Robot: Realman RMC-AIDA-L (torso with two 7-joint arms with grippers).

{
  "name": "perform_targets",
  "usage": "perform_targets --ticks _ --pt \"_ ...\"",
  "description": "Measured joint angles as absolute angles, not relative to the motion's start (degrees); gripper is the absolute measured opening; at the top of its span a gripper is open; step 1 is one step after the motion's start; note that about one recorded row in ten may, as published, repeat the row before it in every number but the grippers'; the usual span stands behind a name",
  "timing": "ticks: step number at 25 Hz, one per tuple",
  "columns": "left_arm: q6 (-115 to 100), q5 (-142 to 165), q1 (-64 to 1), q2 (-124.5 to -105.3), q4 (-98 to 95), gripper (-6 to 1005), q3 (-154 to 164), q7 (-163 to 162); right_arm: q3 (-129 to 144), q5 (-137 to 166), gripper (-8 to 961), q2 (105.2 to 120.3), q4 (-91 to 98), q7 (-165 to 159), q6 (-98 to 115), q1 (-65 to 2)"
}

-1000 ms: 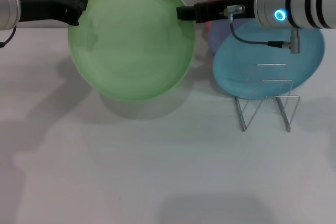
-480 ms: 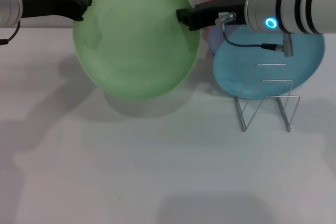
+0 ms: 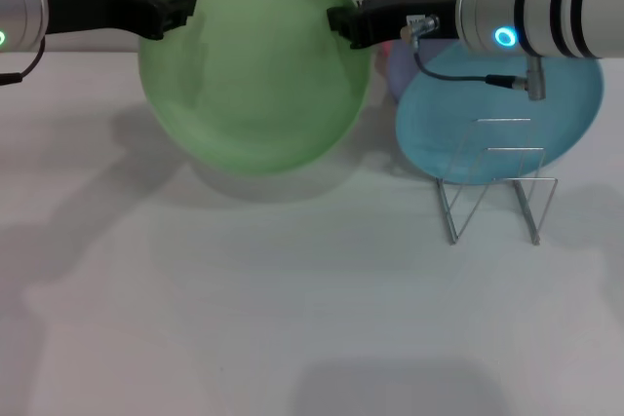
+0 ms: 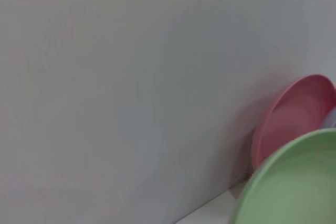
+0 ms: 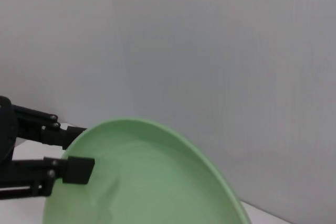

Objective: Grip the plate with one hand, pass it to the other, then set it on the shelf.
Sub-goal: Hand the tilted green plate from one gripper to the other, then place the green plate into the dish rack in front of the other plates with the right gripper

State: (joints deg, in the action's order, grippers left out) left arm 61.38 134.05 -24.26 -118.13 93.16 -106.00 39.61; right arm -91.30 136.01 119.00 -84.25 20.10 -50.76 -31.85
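Plate (image 3: 252,70) is the light-green one, held up off the desk (image 3: 292,319) near its far edge, tilted up so the concave face looks toward the head camera; it's round, so no real long axis to speak of. Left end effector (image 3: 180,7) sits at the plate's upper left rim, and in the right wrist view its two fingers (image 5: 73,169) are spread a bit with the rim between them, one finger lying on the inner face, so it looks opened rather than clamped. Right end effector (image 3: 343,24) is pinched shut on the plate's upper right rim. Silver wire shelf (image 3: 492,182) stands toward the desk's right side, with a turquoise plate (image 3: 439,129) right behind it and a pink plate (image 4: 294,114) against the wall.
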Motion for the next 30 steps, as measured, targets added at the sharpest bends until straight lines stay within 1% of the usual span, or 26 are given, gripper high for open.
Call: perform_targets --ticks 1,6,10,11,26,30 --pt "61.46 134.03 -24.23 -118.12 93.19 284 -105.99 39.62 -91.3 136.08 84 119.0 -84.28 20.05 -50.73 -31.84" --pt "61.73 133.83 -23.45 -118.12 94.65 491 -105.99 39.64 -91.39 136.89 79 119.0 -84.36 19.88 -50.68 -31.54" --pt "61.74 133.8 -23.09 -118.12 95.41 621 -105.99 39.64 -91.63 137.02 72 118.91 -85.61 20.14 -50.68 -30.53" --pt "61.57 133.78 -21.82 -118.06 97.28 653 -106.37 39.66 -91.64 137.07 71 118.87 -86.32 20.24 -50.7 -30.15" --pt "45.64 132.67 -12.36 -118.25 97.88 654 -104.04 41.05 -92.28 144.88 65 118.81 -105.4 31.0 -58.23 -21.12" --pt "45.21 132.14 -11.73 -118.26 97.53 654 -103.9 41.05 -92.89 145.15 65 118.81 -107.5 35.25 -59.92 -19.59"
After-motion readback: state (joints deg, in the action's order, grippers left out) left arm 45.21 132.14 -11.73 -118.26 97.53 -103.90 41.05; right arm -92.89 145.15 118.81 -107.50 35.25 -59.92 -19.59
